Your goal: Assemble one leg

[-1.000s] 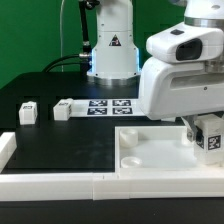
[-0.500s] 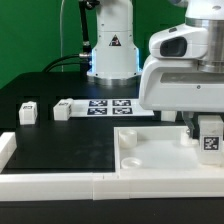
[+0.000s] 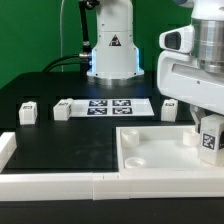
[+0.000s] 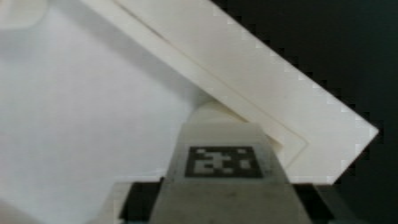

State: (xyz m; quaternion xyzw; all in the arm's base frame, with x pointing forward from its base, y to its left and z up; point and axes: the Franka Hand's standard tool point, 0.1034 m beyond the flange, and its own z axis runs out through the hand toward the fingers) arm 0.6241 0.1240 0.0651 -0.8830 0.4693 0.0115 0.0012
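- The gripper (image 3: 209,128) hangs at the exterior view's right edge, over the near right corner of the large white square panel (image 3: 150,150), and its fingers pinch a leg (image 3: 210,137) whose marker faces the camera.
- In the wrist view the same leg (image 4: 222,160) sits between the two dark fingers (image 4: 146,195), its tagged face up, with the panel's raised rim (image 4: 267,80) running diagonally just beyond it.
- The step in hand looks like seating this leg in the panel's corner recess; whether its lower end already touches the panel cannot be told, since the arm's body hides that corner.
- To do it well, the arm should keep the post upright and centred on the recess, lower it slowly, and turn it only once the end has found the hole, so it does not jam against the rim.
- The grip should stay firm until the leg stands by itself.
- Three more legs stand apart on the black table (image 3: 60,135): one (image 3: 27,113) at the exterior view's left, one (image 3: 63,109) just beside the marker board (image 3: 112,106), and one (image 3: 169,108) behind the panel.
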